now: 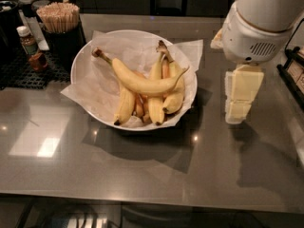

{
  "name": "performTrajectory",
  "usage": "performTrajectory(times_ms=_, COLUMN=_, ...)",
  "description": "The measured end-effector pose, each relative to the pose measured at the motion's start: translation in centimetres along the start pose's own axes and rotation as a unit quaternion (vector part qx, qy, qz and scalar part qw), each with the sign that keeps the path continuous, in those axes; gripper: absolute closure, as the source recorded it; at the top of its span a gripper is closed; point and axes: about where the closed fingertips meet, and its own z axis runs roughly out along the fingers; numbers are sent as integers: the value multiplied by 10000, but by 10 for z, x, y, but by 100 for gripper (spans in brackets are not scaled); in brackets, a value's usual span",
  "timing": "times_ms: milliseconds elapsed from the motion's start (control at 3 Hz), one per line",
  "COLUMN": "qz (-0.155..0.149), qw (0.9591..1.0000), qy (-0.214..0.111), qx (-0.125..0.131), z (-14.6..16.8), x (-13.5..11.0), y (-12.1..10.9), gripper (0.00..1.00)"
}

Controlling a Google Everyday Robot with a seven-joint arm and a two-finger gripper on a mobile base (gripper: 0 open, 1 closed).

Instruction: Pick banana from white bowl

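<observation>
The banana (pixel 142 82) is long, strongly curved and plain yellow. It lies across the top of the other bananas, with its brown-tipped stem pointing up-left. They sit in the white bowl (pixel 77 75), which is lined with crinkled white paper and stands left of centre on the grey table. Shorter yellow bananas (pixel 156 103) and small orange-tinted ones lie under it. My gripper (pixel 237 112) hangs below the white arm housing (pixel 259 23), to the right of the bowl. It is apart from the bowl, well above the tabletop, and holds nothing that I can see.
A dark cup of wooden stirrers (pixel 59 17) and a small bottle (pixel 27 40) stand at the back left, on and beside a black mat (pixel 19 72). A dark rack (pixel 294 70) is at the right edge. The table's front edge (pixel 142 201) runs along the bottom.
</observation>
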Motion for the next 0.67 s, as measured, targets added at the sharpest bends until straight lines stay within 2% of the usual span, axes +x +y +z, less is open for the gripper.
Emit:
performTrajectory(times_ms=333, qz=-415, qw=9991, qy=6, qx=71, z=-2, x=-33, y=-12, gripper=0)
performTrajectory(times_ms=667, qz=-639, qw=9978, qy=-112, qx=131, z=-13, x=-55, y=-23, gripper=0)
